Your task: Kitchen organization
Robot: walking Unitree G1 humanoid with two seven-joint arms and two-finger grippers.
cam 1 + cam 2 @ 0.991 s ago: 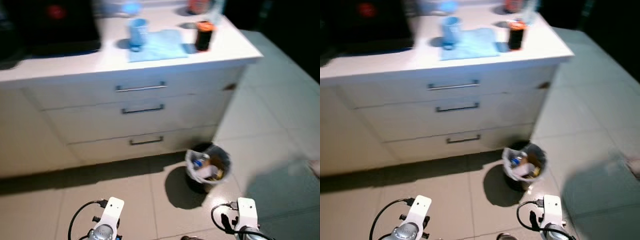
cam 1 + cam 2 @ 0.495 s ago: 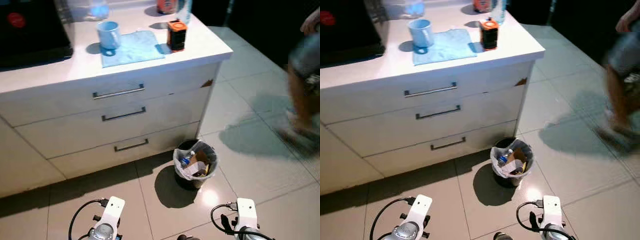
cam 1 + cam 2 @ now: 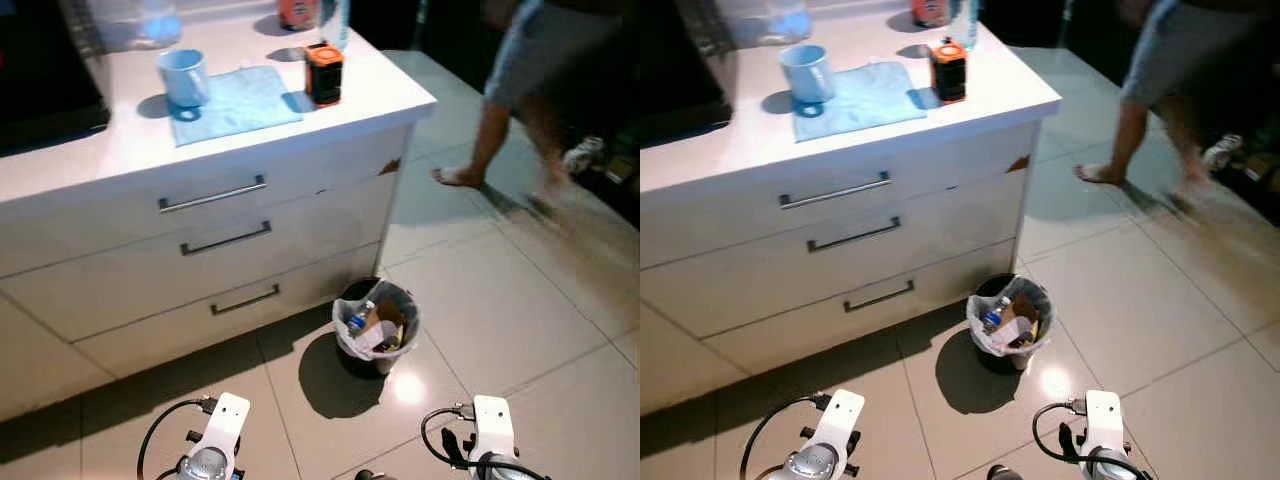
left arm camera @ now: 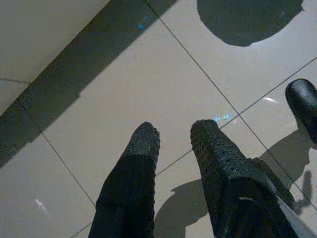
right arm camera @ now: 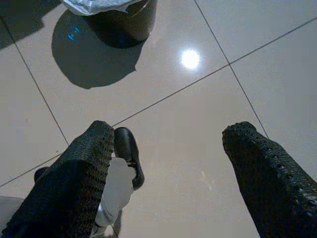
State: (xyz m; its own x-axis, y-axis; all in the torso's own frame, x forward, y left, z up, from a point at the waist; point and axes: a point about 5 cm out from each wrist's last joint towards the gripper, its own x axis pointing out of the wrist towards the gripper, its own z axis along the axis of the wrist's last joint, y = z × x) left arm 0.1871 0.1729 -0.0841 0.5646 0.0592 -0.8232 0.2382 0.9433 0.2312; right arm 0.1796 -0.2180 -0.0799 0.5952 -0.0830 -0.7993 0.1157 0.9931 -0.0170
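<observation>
A white counter (image 3: 120,150) with three drawers stands ahead. On it lie a blue cloth (image 3: 235,100), a blue mug (image 3: 185,77) at the cloth's far left corner, and an orange-and-black canister (image 3: 323,73). Both arms hang low over the tiled floor, their wrists at the bottom of the eye views. My left gripper (image 4: 174,136) is open with a narrow gap and bare tile between its fingers. My right gripper (image 5: 173,134) is open wide above the floor, holding nothing.
A small black bin (image 3: 375,330) lined with a white bag and full of rubbish stands on the floor by the lowest drawer. A barefoot person (image 3: 520,90) walks on the tiles at the far right. A dark appliance (image 3: 40,80) occupies the counter's left.
The camera has swung, so the counter and bin sit further left in the picture. A person came in at the right and walked farther off. Both arms hang as before.
</observation>
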